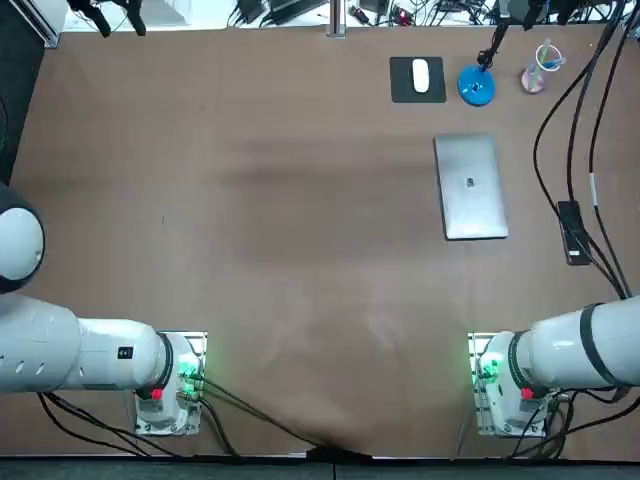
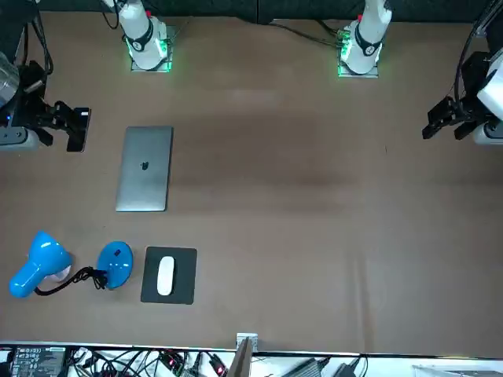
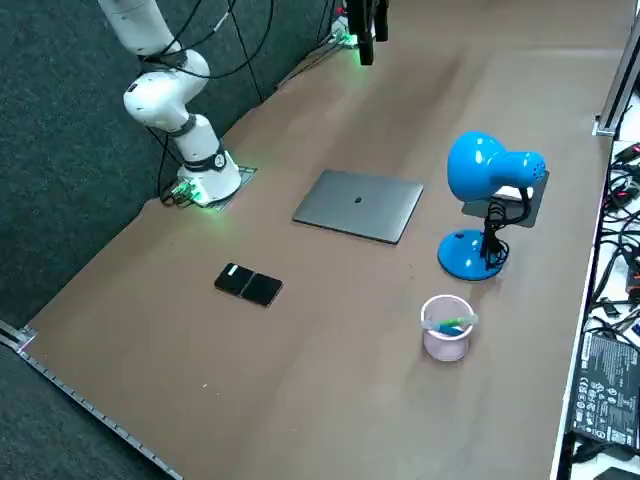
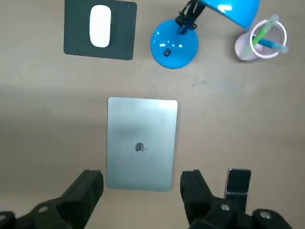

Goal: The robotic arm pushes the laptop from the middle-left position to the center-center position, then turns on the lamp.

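The closed silver laptop [image 1: 470, 187] lies flat on the brown table in the right half of the top view, short of the lamp. The blue desk lamp [image 3: 487, 175] stands just beyond it, its round base [image 1: 476, 87] beside the mouse pad. In the wrist view my right gripper [image 4: 142, 191] hangs high above the laptop [image 4: 142, 143], open, touching nothing, with the laptop's near edge showing between its fingers. From the front, the gripper [image 2: 49, 122] shows at the left edge, beside the laptop [image 2: 145, 167].
A white mouse [image 1: 420, 76] sits on a black pad [image 1: 400, 92] next to the lamp base. A cup with pens [image 1: 540, 72] stands on the lamp's other side. A black phone [image 1: 574, 232] lies right of the laptop. Cables run along the far edge.
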You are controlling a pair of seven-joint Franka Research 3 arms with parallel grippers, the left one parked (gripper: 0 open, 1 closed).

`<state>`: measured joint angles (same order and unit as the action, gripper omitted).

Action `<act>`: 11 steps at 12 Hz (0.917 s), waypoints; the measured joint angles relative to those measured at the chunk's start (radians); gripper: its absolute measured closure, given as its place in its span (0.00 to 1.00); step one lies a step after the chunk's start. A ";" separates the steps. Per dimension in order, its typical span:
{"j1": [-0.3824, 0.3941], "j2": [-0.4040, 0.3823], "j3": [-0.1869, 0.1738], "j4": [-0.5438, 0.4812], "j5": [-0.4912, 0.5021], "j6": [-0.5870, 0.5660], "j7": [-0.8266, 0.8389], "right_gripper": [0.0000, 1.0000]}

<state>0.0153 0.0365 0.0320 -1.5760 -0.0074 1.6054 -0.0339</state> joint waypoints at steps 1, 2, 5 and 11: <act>0.000 -0.016 0.000 -0.018 0.000 0.000 0.017 0.00; 0.001 -0.032 0.000 -0.037 0.000 -0.001 0.030 0.00; 0.005 -0.067 -0.022 -0.081 0.000 -0.001 0.038 0.00; 0.029 -0.083 -0.062 -0.098 0.000 0.000 0.014 0.00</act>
